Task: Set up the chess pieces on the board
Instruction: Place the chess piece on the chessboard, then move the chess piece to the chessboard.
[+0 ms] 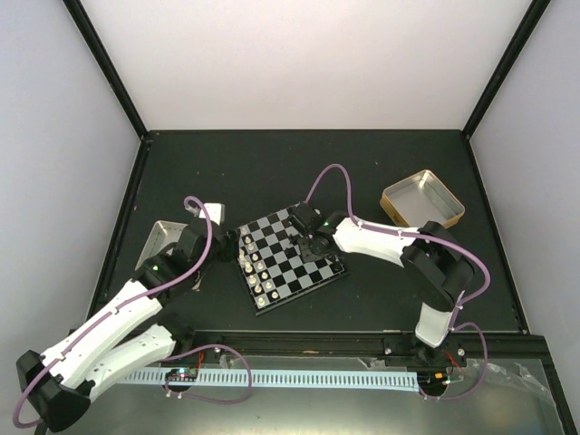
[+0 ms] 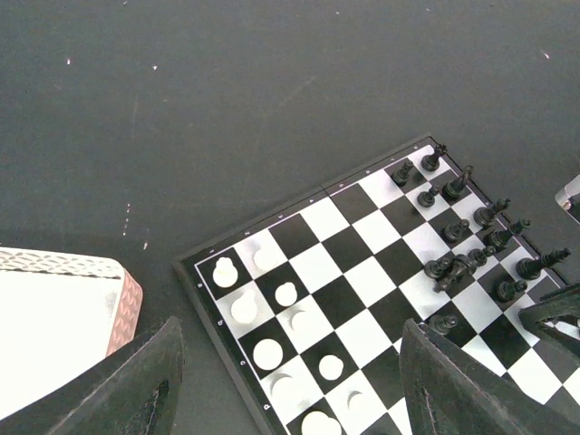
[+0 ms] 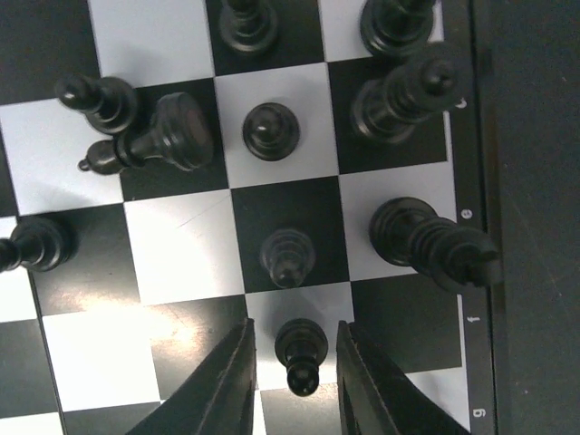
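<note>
The board (image 1: 308, 272) lies mid-table, with cream-white pieces (image 1: 258, 276) along its left side and black pieces (image 1: 313, 237) along its right side. My right gripper (image 1: 313, 246) hovers low over the black side. In the right wrist view it (image 3: 294, 331) is open, its fingers (image 3: 234, 381) either side of an upright black pawn (image 3: 301, 355) with a gap on each side. Another black piece (image 3: 149, 145) lies toppled near the rows. My left gripper (image 1: 223, 245) is wide open and empty above the board's white edge (image 2: 290, 335), over the white pieces (image 2: 256, 353).
A gold tin (image 1: 422, 199) stands at the back right. A silver-pink tray (image 1: 163, 240) sits left of the board, and its corner shows in the left wrist view (image 2: 63, 317). A black rail (image 1: 317, 344) runs along the table's near edge.
</note>
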Motion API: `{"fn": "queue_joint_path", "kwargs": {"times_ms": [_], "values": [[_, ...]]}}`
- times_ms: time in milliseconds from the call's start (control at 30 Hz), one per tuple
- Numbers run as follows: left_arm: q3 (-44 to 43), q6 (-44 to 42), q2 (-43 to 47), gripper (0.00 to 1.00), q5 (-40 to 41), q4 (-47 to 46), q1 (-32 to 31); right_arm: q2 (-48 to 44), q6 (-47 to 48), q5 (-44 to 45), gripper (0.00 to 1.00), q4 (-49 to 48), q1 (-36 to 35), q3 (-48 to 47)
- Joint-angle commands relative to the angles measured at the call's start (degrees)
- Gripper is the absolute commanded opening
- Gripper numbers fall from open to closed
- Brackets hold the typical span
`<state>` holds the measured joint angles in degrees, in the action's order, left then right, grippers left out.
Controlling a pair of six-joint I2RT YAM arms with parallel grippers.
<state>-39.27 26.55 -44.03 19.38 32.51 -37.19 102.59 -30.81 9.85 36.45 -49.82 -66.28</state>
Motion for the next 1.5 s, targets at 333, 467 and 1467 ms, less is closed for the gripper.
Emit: {"fn": "queue_joint_path", "kwargs": {"times_ms": [333, 467, 1467], "values": [[-0.12, -0.17, 2.11, 0.68, 1.61, -0.96, 0.87, -3.61, -1.37, -0.32, 0.30, 0.06, 0.03, -3.93], [-0.23, -0.12, 2.39, 0.68, 1.67, -1.02, 1.10, -1.29, -0.97, 0.07, 0.26, -0.01, -0.14, -7.00], [-0.29, -0.41, 1.14, 0.68, 0.23, -1.14, 2.01, 12.28, 0.81, 2.02, 0.17, -0.32, -0.20, -16.26]]}}
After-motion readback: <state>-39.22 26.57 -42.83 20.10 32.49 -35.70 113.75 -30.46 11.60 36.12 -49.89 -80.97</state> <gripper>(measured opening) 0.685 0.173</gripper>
